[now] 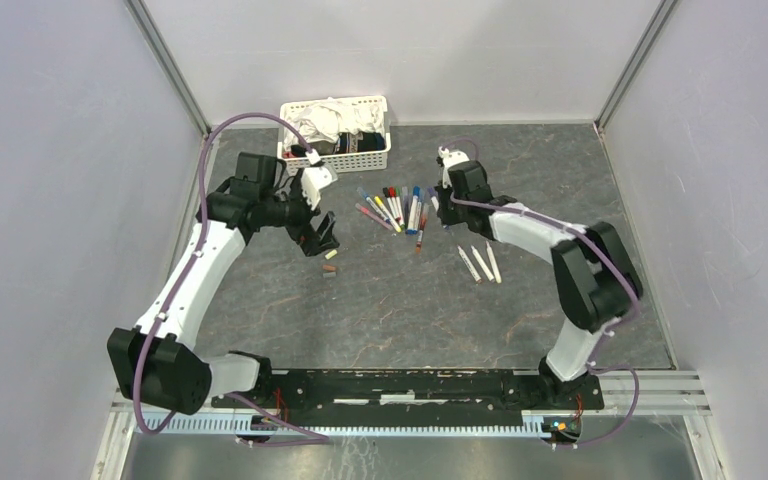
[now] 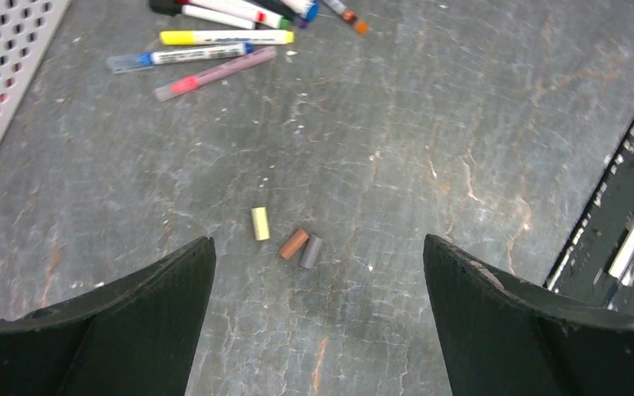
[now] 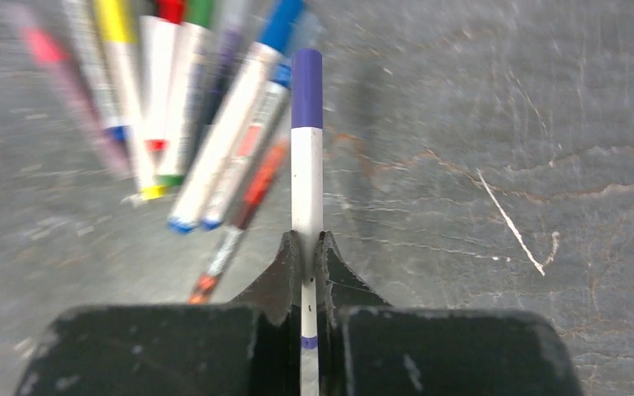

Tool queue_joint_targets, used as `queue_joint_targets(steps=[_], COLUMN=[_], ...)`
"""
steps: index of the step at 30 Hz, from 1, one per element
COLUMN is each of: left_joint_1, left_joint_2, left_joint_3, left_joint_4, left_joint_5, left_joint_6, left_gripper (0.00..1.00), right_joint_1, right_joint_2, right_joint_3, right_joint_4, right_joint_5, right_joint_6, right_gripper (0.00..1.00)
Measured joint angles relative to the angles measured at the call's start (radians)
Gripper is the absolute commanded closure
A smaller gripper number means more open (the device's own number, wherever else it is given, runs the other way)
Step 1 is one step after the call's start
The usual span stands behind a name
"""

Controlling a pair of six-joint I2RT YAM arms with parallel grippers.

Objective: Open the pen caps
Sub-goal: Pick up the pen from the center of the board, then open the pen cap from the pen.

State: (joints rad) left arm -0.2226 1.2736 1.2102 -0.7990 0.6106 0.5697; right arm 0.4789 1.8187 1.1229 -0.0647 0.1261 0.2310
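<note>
Purple cap (image 3: 307,87) is on its pen: a short opaque violet cylinder with a rounded top, seated flush on the end of a thin white barrel. The purple pen (image 3: 306,190) carries a narrow violet band lower down the barrel and a few small dark marks.

Right gripper (image 3: 306,247) is clamped tight on that barrel below the cap, a finger pressed to each side, cap pointing away from the wrist. The held pen is at the right edge of the pen cluster (image 1: 395,208), just beside it. It's off the table (image 1: 520,300).

Pen cluster: several capped white markers fanned out, ends in pink, yellow, red, green, blue and orange. It's blurred in the right wrist view.

Loose caps, near-left of the cluster, all lying on their sides:
- yellow cap (image 2: 260,223), just beside the other two but not touching
- brown cap (image 2: 294,243) and grey cap (image 2: 310,252), touching each other

Left gripper (image 2: 318,243) is spread fully wide and holds nothing. It hangs over those three caps, which show between its fingers in the left wrist view.

Three pale pens (image 1: 480,262) lie near-right of the cluster, apart from it and roughly parallel. Their end colours are too small to tell.

White slotted basket (image 1: 372,160) with cloths in it sits far-left of the cluster.
</note>
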Motion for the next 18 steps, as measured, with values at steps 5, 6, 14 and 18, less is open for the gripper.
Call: queue_joint_targets(steps=[5, 6, 14, 18], left_joint_1=[-0.019, -0.027, -0.090, -0.121], left_joint_2=[-0.014, -0.014, -0.010, -0.003], left_joint_3=[-0.040, -0.042, -0.044, -0.053], left_joint_4=[-0.027, -0.035, -0.070, -0.086], left_joint_5=[0.061, 0.073, 0.136, 0.153], left_joint_6=[0.124, 0.147, 0.290, 0.348], left_gripper=[0.00, 0.00, 0.00, 0.03], right_joint_1=[-0.003, 0.000, 0.111, 0.167], right_joint_2=[-0.214, -0.258, -0.354, -0.335], right_joint_3=[-0.080, -0.103, -0.181, -0.171], right_joint_4=[0.021, 0.028, 0.023, 0.018], right_joint_5=[-0.268, -0.340, -0.799, -0.948], right_joint_6=[-0.043, -0.054, -0.110, -0.119], right_gripper=[1.00, 1.00, 1.00, 1.00])
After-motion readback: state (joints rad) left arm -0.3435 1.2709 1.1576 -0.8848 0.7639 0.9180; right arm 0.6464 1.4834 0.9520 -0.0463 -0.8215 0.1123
